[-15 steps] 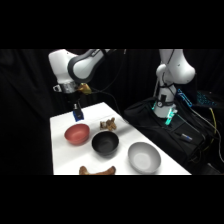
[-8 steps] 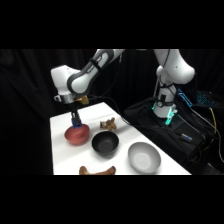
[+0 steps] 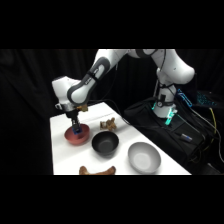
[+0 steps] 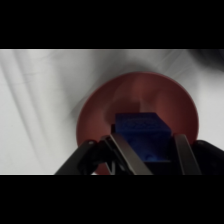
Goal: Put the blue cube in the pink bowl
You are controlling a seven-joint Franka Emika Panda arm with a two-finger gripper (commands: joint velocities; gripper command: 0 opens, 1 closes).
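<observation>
The pink bowl [image 3: 77, 136] sits near the table's left side, and in the wrist view it [image 4: 172, 102] fills the middle of the picture. My gripper [image 3: 76, 128] reaches down into it from above. The blue cube [image 4: 142, 135] is held between the two fingers [image 4: 125, 155], right over the bowl's inside. In the side view the blue cube [image 3: 77, 129] shows as a small blue spot at the gripper's tip, just above the bowl's floor. My gripper [image 4: 150, 157] is shut on the cube.
A black bowl [image 3: 105, 144] stands right of the pink one and a grey bowl [image 3: 143, 156] further right at the front. A tan-brown lumpy object [image 3: 108, 123] lies behind the black bowl, another brown thing [image 3: 96, 171] at the table's front edge. A black bag [image 3: 170, 131] lies beside the table.
The arm has come down and forward with the blue cube, from above the table's back left into the pink bowl. The bowls have not moved.
</observation>
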